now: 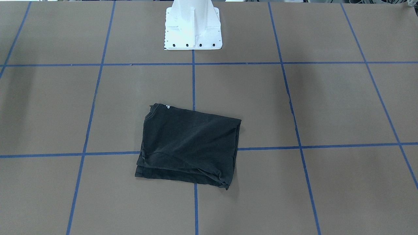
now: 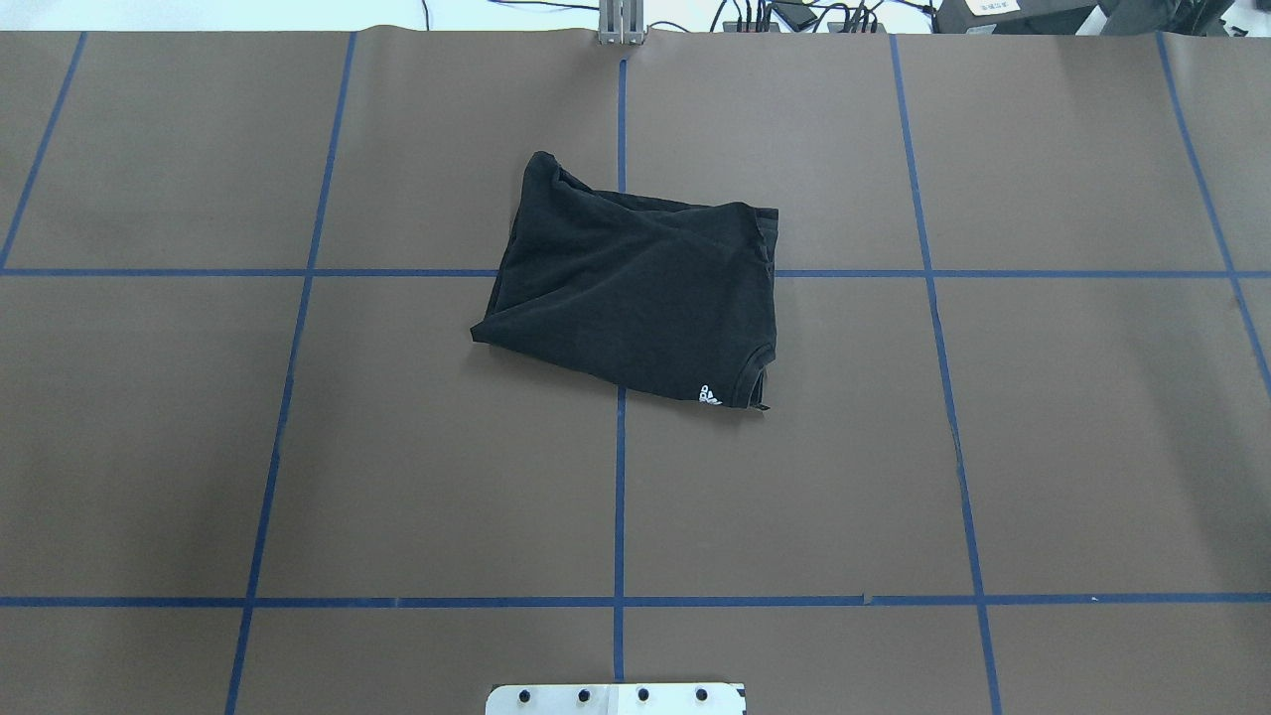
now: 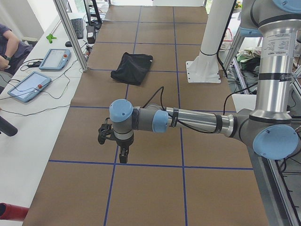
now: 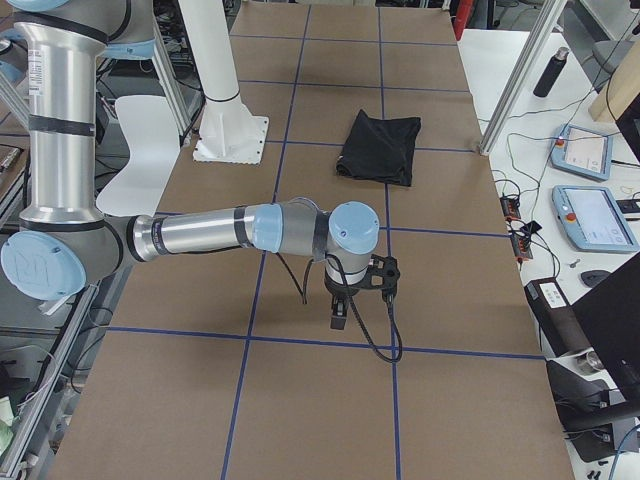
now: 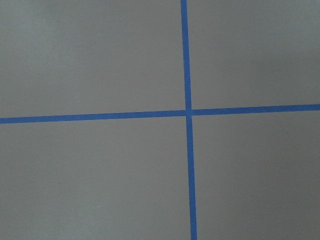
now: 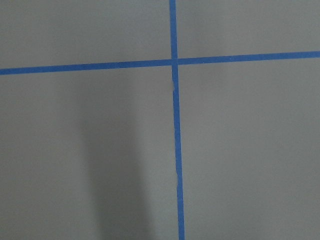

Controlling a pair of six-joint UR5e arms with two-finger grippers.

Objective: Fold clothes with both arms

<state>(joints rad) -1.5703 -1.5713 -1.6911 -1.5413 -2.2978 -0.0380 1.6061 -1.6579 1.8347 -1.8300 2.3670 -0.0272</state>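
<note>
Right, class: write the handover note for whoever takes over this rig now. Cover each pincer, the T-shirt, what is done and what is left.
Left pincer: hangs over bare table, well apart from the shirt. Seen only from the side, so I cannot tell if it is open or shut.
Right pincer: the same, toward the opposite end.
T-shirt: mid-table over a blue tape crossing, folded into a rough layered rectangle, with a small white logo at one corner.
Done: the folding, it seems.
Left: perhaps squaring the uneven edges.
</note>
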